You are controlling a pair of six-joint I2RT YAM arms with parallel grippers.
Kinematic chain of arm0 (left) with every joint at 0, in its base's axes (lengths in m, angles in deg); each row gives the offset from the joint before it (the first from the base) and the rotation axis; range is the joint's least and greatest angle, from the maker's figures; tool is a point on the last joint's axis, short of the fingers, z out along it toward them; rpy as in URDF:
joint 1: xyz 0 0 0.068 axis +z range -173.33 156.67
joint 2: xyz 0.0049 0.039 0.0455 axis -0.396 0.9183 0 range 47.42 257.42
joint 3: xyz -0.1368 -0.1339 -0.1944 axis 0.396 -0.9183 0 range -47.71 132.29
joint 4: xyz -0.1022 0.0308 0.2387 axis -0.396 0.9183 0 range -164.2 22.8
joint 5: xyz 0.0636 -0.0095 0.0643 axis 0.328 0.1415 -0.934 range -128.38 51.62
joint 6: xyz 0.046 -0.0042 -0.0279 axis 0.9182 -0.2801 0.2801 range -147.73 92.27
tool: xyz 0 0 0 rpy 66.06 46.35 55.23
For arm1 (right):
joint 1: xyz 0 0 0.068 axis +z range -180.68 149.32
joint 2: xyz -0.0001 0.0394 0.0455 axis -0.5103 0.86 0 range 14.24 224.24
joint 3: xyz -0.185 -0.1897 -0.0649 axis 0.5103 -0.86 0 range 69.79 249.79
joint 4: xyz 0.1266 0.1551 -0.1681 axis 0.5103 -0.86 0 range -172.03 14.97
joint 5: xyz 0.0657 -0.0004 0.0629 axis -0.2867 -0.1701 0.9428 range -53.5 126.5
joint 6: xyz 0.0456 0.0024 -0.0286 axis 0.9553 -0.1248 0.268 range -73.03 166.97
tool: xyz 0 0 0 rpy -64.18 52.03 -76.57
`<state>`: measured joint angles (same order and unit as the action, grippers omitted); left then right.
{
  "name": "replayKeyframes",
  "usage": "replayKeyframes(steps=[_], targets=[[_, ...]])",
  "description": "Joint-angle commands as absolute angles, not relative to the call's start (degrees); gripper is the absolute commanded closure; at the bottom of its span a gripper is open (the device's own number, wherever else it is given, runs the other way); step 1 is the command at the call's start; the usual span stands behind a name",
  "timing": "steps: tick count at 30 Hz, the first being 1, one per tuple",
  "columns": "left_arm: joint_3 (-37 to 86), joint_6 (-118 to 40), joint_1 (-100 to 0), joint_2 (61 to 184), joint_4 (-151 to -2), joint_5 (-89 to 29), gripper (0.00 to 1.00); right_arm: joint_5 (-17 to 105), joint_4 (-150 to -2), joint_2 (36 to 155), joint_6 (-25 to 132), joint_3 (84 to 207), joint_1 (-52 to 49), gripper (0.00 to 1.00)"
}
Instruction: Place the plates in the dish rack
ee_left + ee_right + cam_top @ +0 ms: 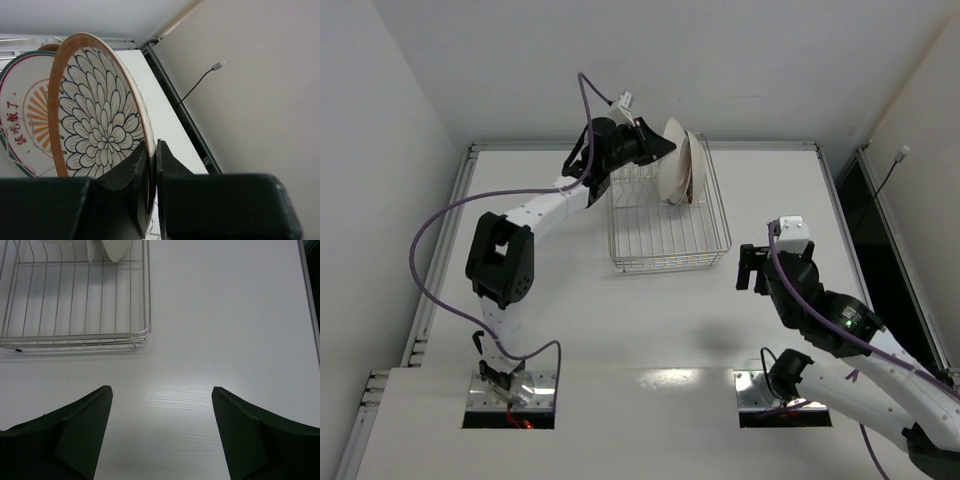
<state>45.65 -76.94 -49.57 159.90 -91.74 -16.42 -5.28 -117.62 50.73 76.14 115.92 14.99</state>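
Note:
The dish rack (pixel 670 262) stands at the table's far middle. Plates stand upright at its far end (pixel 682 168). My left gripper (pixel 662 146) is shut on the rim of the petal-pattern plate (pixel 100 125), which stands on edge over the rack. In the left wrist view the rim sits pinched between my fingers (pixel 151 152). Behind it stands the orange medallion plate (pixel 27 115), and the rim of a third plate (pixel 47 47) peeks out behind that. My right gripper (pixel 752 268) is open and empty, well above the table near the rack's front right corner (pixel 142 335).
A raised rail (pixel 855 215) runs along the table's right edge, with a dark gap beyond it. White walls close in behind and to the left. Bare white tabletop (pixel 200 340) lies in front of and to the right of the rack.

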Motion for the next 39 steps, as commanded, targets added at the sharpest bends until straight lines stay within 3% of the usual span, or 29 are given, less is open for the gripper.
replayKeyframes(steps=[1, 37, 39], targets=[[50.6, -79.3, -51.2, 159.2, -106.0, -16.9, 1.00, -5.2, -117.1, 50.9, 76.9, 115.8, 15.0, 0.21], [44.7, -79.0, -58.3, 164.9, -109.6, -47.2, 1.00, -4.1, -116.6, 50.8, 76.4, 115.8, 16.6, 0.19], [44.7, -79.0, -58.3, 164.9, -109.6, -47.2, 0.96, -4.1, -116.6, 51.4, 76.4, 115.8, 16.6, 0.19]])
